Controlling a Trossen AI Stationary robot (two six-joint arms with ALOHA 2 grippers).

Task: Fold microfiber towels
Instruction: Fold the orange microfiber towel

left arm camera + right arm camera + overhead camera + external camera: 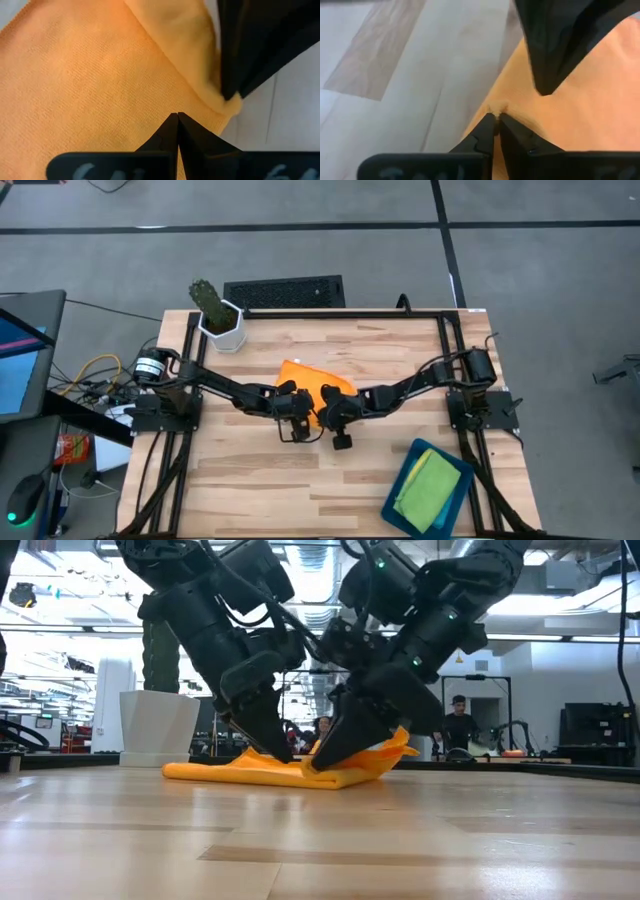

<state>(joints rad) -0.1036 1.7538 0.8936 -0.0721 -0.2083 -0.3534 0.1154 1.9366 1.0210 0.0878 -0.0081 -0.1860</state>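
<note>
An orange microfiber towel [303,377] lies folded on the wooden table near its middle; in the low view it is a flat stack [250,772] with a raised hump at its right end [392,752]. Both grippers slant down onto its near right corner. My left gripper [176,116] is shut, with its tips over the towel's top face [283,754]. My right gripper [496,116] is closed on the towel's edge, its tips at the fold [312,766]. My left gripper's shut tips stand at the orange towel's top face [150,100]; I cannot tell whether they touch it. My right gripper pinches a small pucker of the towel's edge [496,107] between its two fingertips. It comes slanting down from the table's right. The towel lies on the table.
A cactus in a white pot [221,320] stands at the far left corner. A dark teal tray [405,470] at the near right holds green and yellow cloths [430,485]. Bare wood lies toward the near edge [260,490]. People stand in the room behind [460,725].
</note>
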